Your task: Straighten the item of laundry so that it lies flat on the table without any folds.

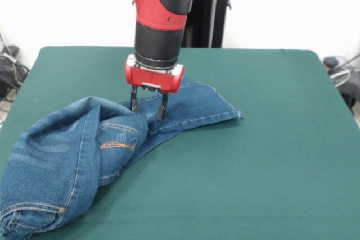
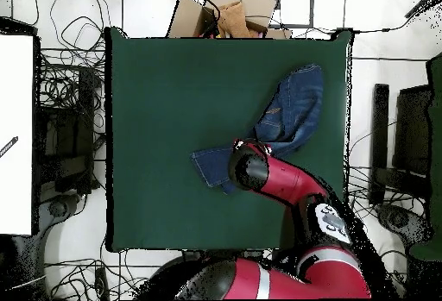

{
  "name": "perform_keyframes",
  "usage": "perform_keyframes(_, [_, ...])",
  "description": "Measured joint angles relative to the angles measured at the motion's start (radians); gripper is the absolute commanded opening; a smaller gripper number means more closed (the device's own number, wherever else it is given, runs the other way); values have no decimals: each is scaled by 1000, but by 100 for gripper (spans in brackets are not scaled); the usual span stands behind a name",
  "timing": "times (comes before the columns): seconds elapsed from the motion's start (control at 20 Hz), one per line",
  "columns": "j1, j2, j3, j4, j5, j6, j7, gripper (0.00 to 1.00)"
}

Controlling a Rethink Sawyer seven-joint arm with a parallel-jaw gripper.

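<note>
The jeans (image 1: 84, 155) are small blue denim, crumpled on the green table (image 1: 259, 155). The waist end with a brass button lies bunched at the front left corner. One leg stretches flat toward the middle, and a pocket with tan stitching is folded over. My gripper (image 1: 148, 107) points straight down over the leg, by the fold. Its fingers (image 1: 134, 100) are apart and their tips touch the denim. In the overhead view the jeans (image 2: 292, 108) lie near the table's (image 2: 173, 99) right edge. There the arm (image 2: 250, 170) hides the gripper.
A black stand (image 1: 211, 9) rises behind the arm. Cables (image 1: 11, 66) lie off the table's left and right sides. In the overhead view, cardboard boxes (image 2: 226, 9) sit beyond the far edge and a white panel (image 2: 15, 134) stands at the left.
</note>
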Motion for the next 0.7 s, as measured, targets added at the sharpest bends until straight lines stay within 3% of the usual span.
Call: perform_keyframes(0.7, [29,2,-16,0,0,-7,0,100])
